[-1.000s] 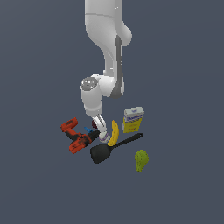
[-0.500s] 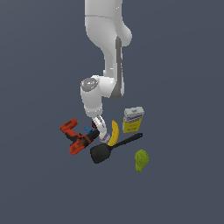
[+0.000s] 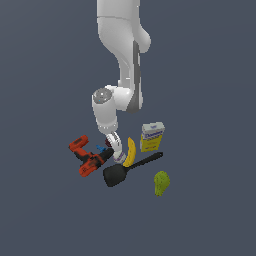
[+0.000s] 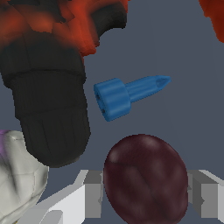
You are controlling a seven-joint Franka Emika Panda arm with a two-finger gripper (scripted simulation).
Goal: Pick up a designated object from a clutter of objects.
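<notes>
The designated object [image 4: 146,179], a dark maroon plum-like ball, lies on the grey floor between my gripper's two grey fingers [image 4: 94,192]. Both pads press against its sides, so my gripper [image 4: 148,194] is shut on it. In the exterior view my gripper [image 3: 115,149] is low in the middle of the clutter and partly hides the maroon ball. Around it lie the red-black power drill [image 3: 85,156], a small blue piece [image 4: 127,94], a white ball [image 4: 17,175], the yellow banana [image 3: 130,151] and the black spatula [image 3: 125,171].
The drill's black end [image 4: 48,109] sits close beside the maroon ball. A yellow-white box [image 3: 152,136] stands on the exterior view's right, and a green lumpy fruit [image 3: 161,183] lies apart, nearer the front right.
The arm has stayed almost still over the clutter; the drill has shifted slightly in the exterior view.
</notes>
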